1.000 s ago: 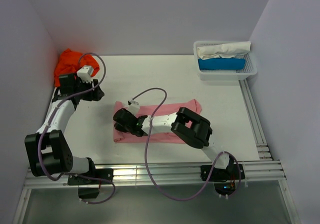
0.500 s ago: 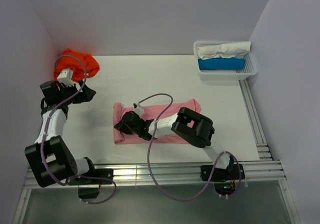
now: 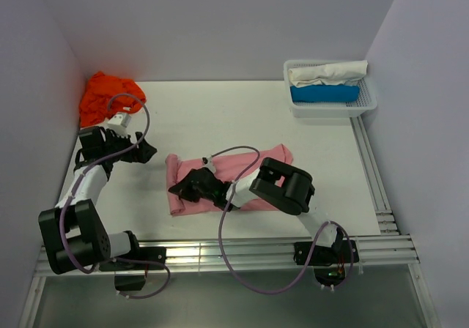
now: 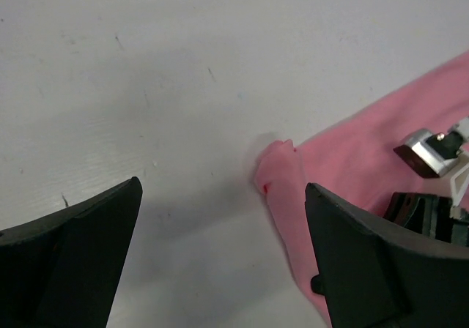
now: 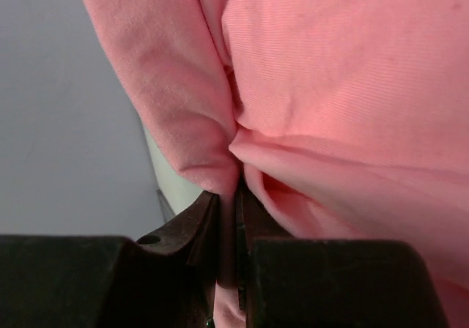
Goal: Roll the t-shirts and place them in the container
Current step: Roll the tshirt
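The light pink t-shirt [image 3: 253, 168] lies folded in a long band across the middle of the table. My right gripper [image 3: 185, 189] is shut on the cloth at its left end, pinching a fold of the pink t-shirt [image 5: 308, 86] between its fingers. My left gripper [image 3: 146, 152] is open and empty, just left of the pink band's far-left corner [image 4: 282, 163]. The bright orange t-shirt [image 3: 102, 94] lies crumpled in the far left corner, behind the left arm.
A white lattice basket [image 3: 370, 101] at the far right holds a white roll [image 3: 326, 72] and a blue roll [image 3: 325, 94]. Walls close in the left, back and right sides. A metal rail [image 3: 374, 174] runs along the table's right edge.
My left gripper opened wider and stayed left of the pink band. My right gripper stayed at the band's left end and the cloth there has bunched.
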`<move>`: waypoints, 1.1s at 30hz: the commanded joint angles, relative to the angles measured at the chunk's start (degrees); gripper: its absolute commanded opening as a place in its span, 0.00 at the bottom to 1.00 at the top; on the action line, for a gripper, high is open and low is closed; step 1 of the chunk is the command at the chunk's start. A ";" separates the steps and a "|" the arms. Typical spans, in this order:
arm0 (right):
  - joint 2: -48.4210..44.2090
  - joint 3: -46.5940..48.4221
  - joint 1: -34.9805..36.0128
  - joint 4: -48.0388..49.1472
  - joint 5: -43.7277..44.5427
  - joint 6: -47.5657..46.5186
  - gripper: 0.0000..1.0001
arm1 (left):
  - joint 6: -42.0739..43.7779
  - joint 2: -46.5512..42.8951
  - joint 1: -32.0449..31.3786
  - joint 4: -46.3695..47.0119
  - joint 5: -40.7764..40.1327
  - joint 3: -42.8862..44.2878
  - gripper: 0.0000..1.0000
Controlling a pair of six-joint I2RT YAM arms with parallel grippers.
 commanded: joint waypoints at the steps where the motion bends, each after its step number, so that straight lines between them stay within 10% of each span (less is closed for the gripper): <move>1: 2.21 -3.57 -0.38 4.87 -3.57 2.99 0.00 | 6.34 0.11 -3.52 -1.61 -2.57 -1.68 0.99; 28: 5.72 -1.03 -3.28 12.27 -7.26 7.21 0.01 | 2.74 9.87 -19.26 -2.84 -15.32 0.41 0.56; 33: 1.78 0.47 -3.37 1.48 -4.28 3.09 0.29 | 0.72 11.71 -21.81 -3.98 -19.98 2.79 0.34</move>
